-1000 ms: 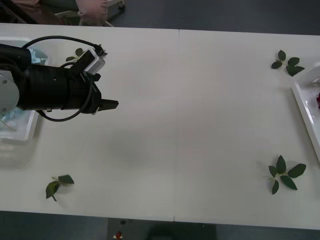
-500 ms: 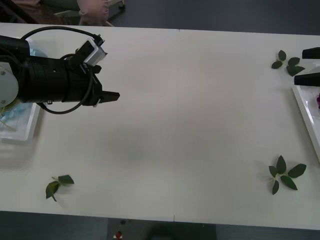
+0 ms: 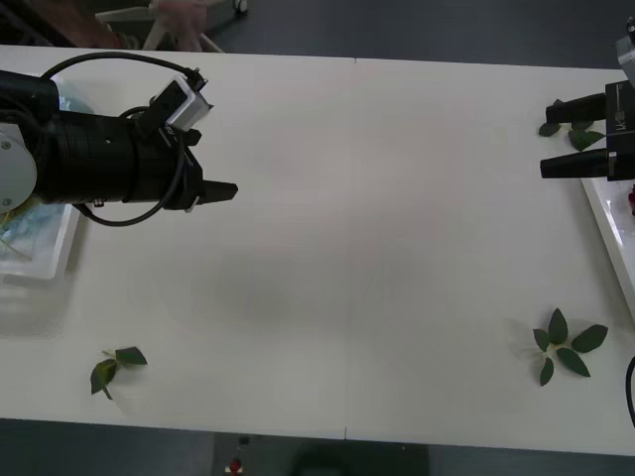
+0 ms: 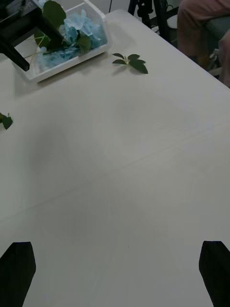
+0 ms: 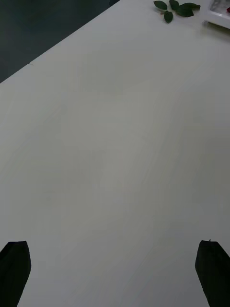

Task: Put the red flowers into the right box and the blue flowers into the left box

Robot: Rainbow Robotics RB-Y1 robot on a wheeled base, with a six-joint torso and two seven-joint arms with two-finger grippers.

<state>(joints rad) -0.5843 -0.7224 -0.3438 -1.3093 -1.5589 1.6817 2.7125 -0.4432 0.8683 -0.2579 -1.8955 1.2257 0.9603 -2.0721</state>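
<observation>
Both claws are open and hold nothing. The left claw (image 3: 220,190) hangs just beside the left box (image 3: 45,260), where the blue flowers (image 4: 79,29) lie. The right claw (image 3: 558,136) hangs beside the right box (image 3: 603,213) with the red flowers (image 3: 631,198). The surface (image 3: 377,248) between carries only loose leaves (image 3: 568,342).

Matt, smooth white table (image 3: 377,248); glossy white plastic right box (image 3: 607,223).

We read this as a lab or test room: plain white table (image 3: 347,248) made of two joined halves, dark floor (image 3: 417,30) past its 12 o'clock edge, chair legs (image 4: 153,14) and a seated person's legs (image 4: 206,29) at 1 o'clock in the right wrist view.
</observation>
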